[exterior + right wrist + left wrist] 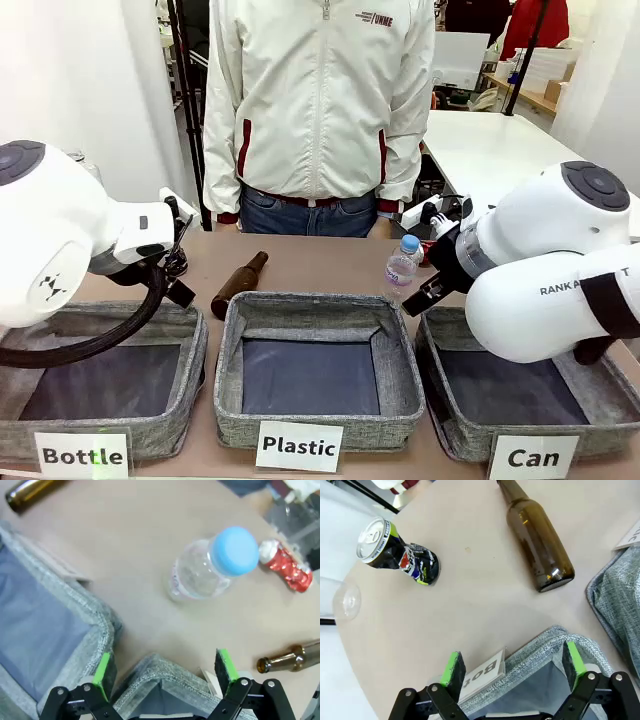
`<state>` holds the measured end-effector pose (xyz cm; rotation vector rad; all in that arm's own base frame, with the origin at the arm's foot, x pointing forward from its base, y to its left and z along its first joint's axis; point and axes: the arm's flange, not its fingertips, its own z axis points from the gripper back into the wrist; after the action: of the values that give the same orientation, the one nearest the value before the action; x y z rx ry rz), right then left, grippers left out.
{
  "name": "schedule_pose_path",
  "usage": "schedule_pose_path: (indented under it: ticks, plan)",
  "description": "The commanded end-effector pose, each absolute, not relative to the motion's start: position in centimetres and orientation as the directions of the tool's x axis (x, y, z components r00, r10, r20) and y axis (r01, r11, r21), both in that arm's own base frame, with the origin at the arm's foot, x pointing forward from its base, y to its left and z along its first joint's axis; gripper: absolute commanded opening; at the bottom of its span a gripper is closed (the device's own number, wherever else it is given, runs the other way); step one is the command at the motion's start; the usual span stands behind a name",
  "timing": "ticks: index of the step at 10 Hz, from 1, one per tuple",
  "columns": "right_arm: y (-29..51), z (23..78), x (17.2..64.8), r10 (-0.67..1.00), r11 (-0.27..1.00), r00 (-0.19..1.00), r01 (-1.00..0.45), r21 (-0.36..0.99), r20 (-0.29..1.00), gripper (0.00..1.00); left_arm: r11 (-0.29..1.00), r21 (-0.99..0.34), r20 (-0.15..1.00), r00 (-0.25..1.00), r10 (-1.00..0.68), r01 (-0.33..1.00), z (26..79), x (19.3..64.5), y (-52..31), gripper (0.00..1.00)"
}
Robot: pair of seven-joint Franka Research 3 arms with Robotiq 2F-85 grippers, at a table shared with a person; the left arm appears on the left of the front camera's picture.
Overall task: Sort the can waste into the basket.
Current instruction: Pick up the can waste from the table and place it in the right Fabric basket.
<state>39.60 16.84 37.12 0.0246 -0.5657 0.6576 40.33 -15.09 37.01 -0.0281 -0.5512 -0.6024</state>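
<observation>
A black can [400, 556] with white and blue markings stands upright on the table, well beyond my open left gripper [514, 665]. A crushed shiny red can [286, 566] lies on the table behind the blue-capped plastic bottle [215, 565]. My right gripper [164, 672] hangs open and empty over the far rim of the grey "Can" basket [150, 666]. From the front, that basket [452, 425] sits at the right under my right gripper [425, 295]. My left gripper [178, 270] hovers at the far edge of the left basket.
The "Plastic" basket [235, 400] stands in the middle and the "Bottle" basket [185, 400] at the left. One brown glass bottle [240, 283] lies behind them, and another brown bottle [290, 660] lies near the red can. A person [320, 110] stands at the far side.
</observation>
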Motion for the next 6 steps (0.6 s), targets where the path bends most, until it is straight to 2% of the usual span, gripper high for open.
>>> schedule_pose_path:
  ticks: [1, 6]
  plan:
    - [16.84, 37.13, 39.60, 0.572, 0.797, 0.647, -0.585, -0.153, 0.505, 1.00, 0.828, 0.132, 0.500, 0.685, -0.530, 0.545, 37.02, 40.33, -15.10, 1.00]
    - [16.84, 37.13, 39.60, 0.572, 0.797, 0.647, -0.585, -0.153, 0.505, 1.00, 0.828, 0.132, 0.500, 0.685, -0.530, 0.545, 37.02, 40.33, -15.10, 1.00]
